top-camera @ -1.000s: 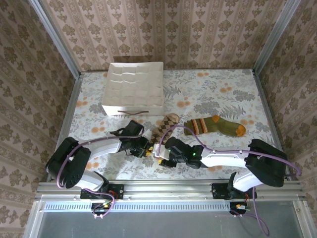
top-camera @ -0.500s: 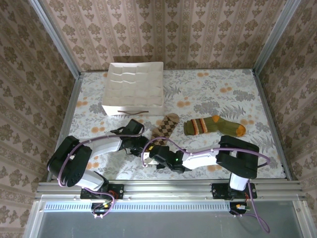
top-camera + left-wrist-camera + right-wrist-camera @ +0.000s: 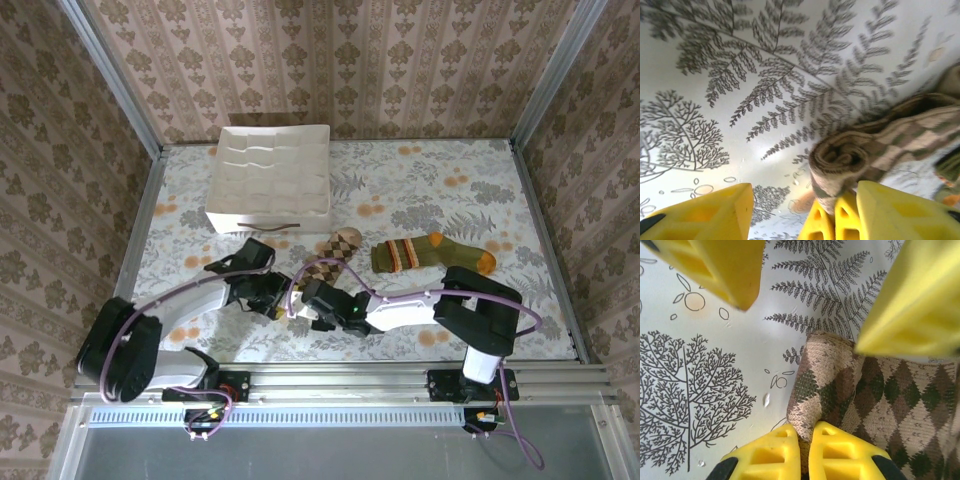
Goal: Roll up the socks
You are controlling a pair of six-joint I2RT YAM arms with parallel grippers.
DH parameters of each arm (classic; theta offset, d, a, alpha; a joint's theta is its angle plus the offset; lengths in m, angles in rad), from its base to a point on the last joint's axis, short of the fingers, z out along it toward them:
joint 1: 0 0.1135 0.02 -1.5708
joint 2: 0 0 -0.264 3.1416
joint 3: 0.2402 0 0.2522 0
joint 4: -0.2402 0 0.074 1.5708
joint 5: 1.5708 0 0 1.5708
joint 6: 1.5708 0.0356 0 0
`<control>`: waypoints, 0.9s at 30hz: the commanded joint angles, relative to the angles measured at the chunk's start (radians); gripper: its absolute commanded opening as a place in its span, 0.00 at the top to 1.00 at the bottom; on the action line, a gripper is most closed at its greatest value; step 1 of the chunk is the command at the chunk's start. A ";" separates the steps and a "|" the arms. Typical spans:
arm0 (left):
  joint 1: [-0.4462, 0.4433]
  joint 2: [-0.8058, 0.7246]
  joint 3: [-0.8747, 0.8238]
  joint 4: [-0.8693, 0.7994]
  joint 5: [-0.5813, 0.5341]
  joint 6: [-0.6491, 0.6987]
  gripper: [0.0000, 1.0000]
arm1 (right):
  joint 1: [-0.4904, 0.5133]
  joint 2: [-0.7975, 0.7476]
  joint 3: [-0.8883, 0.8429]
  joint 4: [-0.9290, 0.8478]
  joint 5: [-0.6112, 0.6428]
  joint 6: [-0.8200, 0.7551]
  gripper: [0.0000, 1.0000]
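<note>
The tan-and-brown argyle sock (image 3: 336, 254) lies near the table's middle, its near end rolled into a coil (image 3: 845, 157). My right gripper (image 3: 807, 440) is shut on that rolled end (image 3: 822, 385), pinching the fabric between its yellow fingers (image 3: 835, 220). My left gripper (image 3: 805, 192) stands open around the same spot, one finger on each side of the roll, apart from it. In the top view both grippers meet at the sock's near end, left (image 3: 282, 299) and right (image 3: 304, 300). The olive green sock (image 3: 430, 253) with orange toe lies flat to the right, untouched.
A white gridded tray (image 3: 270, 215) stands at the back left. The left gripper's yellow fingers (image 3: 715, 265) hang close over the right gripper. The metal rail (image 3: 340, 378) runs along the near edge. Papered walls close in the sides.
My left gripper has opened and let go of the rolled end. My right gripper has slid left and shut on that roll.
</note>
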 commanded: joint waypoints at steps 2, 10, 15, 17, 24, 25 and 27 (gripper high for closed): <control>0.026 -0.080 -0.055 0.017 -0.003 -0.053 0.38 | -0.079 0.026 -0.005 -0.179 -0.259 0.125 1.00; -0.013 -0.061 -0.083 0.182 0.008 -0.115 0.37 | -0.206 0.063 0.045 -0.220 -0.545 0.228 1.00; -0.041 0.003 -0.063 0.259 -0.003 -0.129 0.37 | -0.261 0.103 0.082 -0.247 -0.679 0.277 1.00; -0.047 0.035 -0.045 0.253 0.007 -0.124 0.37 | -0.286 0.123 0.093 -0.251 -0.723 0.309 1.00; -0.060 0.095 -0.044 0.293 0.004 -0.150 0.44 | -0.337 0.167 0.114 -0.253 -0.860 0.375 1.00; -0.061 0.109 -0.039 0.299 0.005 -0.149 0.45 | -0.339 0.172 0.116 -0.257 -0.869 0.377 1.00; -0.065 0.126 -0.029 0.305 0.001 -0.150 0.45 | -0.342 0.181 0.122 -0.264 -0.888 0.380 1.00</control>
